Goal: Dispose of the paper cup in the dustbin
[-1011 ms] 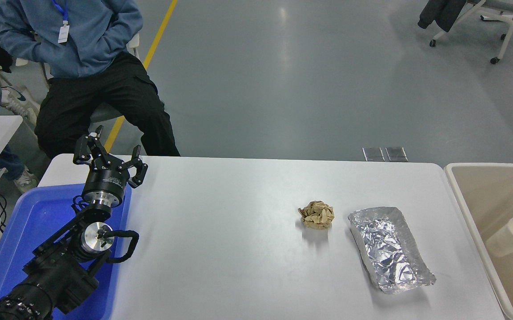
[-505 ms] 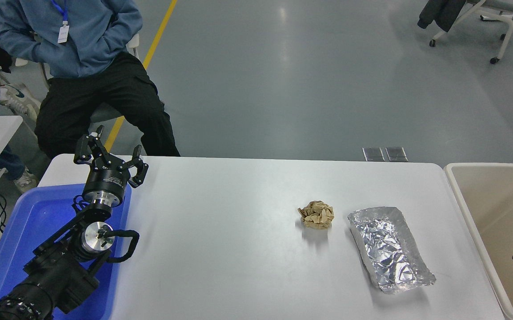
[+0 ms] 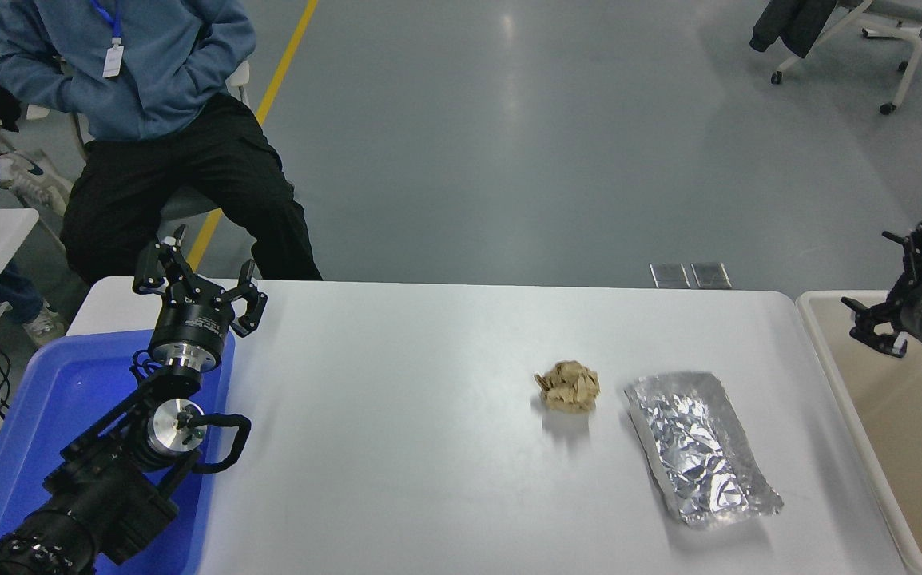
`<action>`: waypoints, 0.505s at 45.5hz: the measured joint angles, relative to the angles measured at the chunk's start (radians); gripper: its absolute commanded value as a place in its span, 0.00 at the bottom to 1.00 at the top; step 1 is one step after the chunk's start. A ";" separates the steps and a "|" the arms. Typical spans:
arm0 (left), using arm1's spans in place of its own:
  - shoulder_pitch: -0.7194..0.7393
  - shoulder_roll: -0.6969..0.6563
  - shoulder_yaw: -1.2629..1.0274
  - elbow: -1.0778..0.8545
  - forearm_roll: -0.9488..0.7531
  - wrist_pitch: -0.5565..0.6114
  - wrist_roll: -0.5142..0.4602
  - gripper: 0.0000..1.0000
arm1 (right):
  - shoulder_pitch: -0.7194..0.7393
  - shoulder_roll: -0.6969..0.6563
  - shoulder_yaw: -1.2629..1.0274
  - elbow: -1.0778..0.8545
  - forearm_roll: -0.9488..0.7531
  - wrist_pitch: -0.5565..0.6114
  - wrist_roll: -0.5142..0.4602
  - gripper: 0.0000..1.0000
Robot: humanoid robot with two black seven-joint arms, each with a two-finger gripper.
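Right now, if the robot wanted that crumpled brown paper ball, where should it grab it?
Probably from straight above, the pincer closing across the middle of the paper ball. It is a lumpy, roughly round wad sitting free on the table, apart from the foil tray.

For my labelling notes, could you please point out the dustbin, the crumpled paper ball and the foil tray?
dustbin (image 3: 811,306): head view, far-left rim corner.
crumpled paper ball (image 3: 567,386): head view, its middle.
foil tray (image 3: 697,451): head view, crinkled floor.

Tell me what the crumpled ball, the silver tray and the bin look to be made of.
Crumpled ball: tan paper, matte, sharply creased. Silver tray: likely aluminium foil, shiny, crinkled. Dustbin: probably plastic, smooth beige with a thick rounded rim.
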 measured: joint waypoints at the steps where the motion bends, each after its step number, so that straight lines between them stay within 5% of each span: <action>1: 0.000 0.000 0.000 0.000 0.000 0.000 0.000 1.00 | 0.002 -0.001 0.003 0.018 -0.011 0.001 0.003 1.00; 23: 0.000 0.000 0.000 0.000 0.000 0.000 0.000 1.00 | -0.020 0.155 0.026 0.218 -0.417 -0.051 0.131 1.00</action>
